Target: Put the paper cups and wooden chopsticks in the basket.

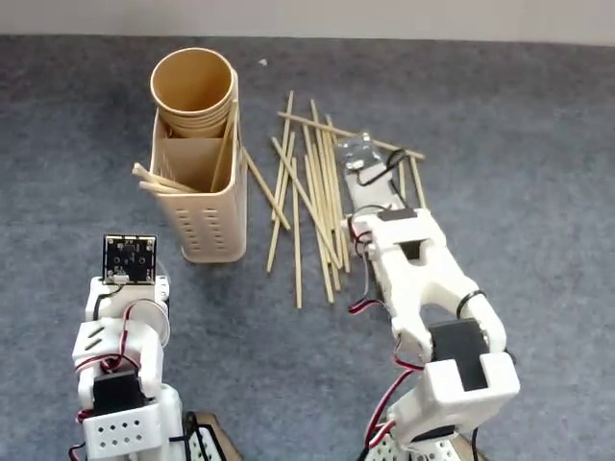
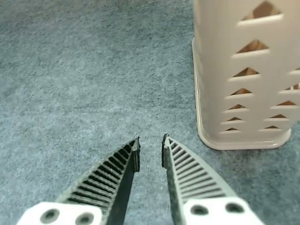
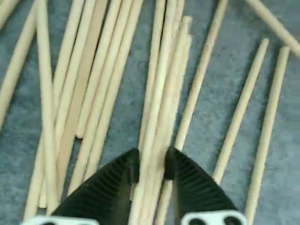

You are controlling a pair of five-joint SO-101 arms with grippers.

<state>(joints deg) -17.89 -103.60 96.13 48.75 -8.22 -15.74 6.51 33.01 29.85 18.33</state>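
The right tool [image 3: 151,164] pinches a few chopsticks [image 3: 159,93] lying on the desk [image 1: 538,144] beside the basket [image 1: 207,230], so it should squeeze tight and lift them level, while the left tool [image 2: 150,150] sits a little open

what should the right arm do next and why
Probably lift straight up: the right gripper looks closed on a few chopsticks down among the loose pile, and they have to clear it before swinging over to the basket.
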